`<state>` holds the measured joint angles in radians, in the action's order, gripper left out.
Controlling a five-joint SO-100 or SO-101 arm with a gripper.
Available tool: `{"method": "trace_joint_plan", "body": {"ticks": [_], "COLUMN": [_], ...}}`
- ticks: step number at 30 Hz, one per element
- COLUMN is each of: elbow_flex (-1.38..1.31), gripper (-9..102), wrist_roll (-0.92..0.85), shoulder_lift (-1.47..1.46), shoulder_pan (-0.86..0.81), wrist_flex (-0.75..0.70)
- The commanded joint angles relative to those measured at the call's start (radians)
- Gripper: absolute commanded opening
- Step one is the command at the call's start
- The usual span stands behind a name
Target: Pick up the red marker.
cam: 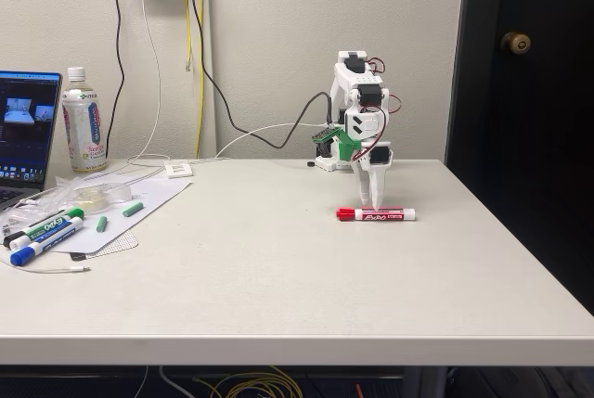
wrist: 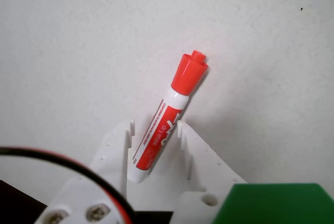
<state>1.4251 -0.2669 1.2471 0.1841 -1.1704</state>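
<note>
The red marker [cam: 375, 214] lies flat on the bench [cam: 278, 277], at the right side. The gripper [wrist: 154, 130] is down over it, open, one finger on each side, not squeezing.

arm folded, wrist pointing down | claw [wrist: 154, 130] low at tabletop — fingers parted

Laptop [cam: 26, 134], bottle [cam: 82, 121], green-capped marker [cam: 48, 226], blue-capped marker [cam: 39, 248], possibly tape roll [cam: 93, 194], on table [cam: 297, 287].
</note>
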Motion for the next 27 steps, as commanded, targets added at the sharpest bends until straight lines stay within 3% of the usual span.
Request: {"method": "trace_joint_plan", "body": {"ticks": [1, 12, 19, 27], "elbow_flex": [-0.043, -0.043, -0.043, -0.043], "gripper": [20, 21, 4, 0], "wrist_roll": [0.008, 0.008, 0.009, 0.006], "shoulder_lift": [-0.009, -0.094, -0.112, -0.109], "shoulder_pan": [0.008, 0.017, 0.032, 0.034], "wrist_flex": [0.012, 0.020, 0.055, 0.061]}}
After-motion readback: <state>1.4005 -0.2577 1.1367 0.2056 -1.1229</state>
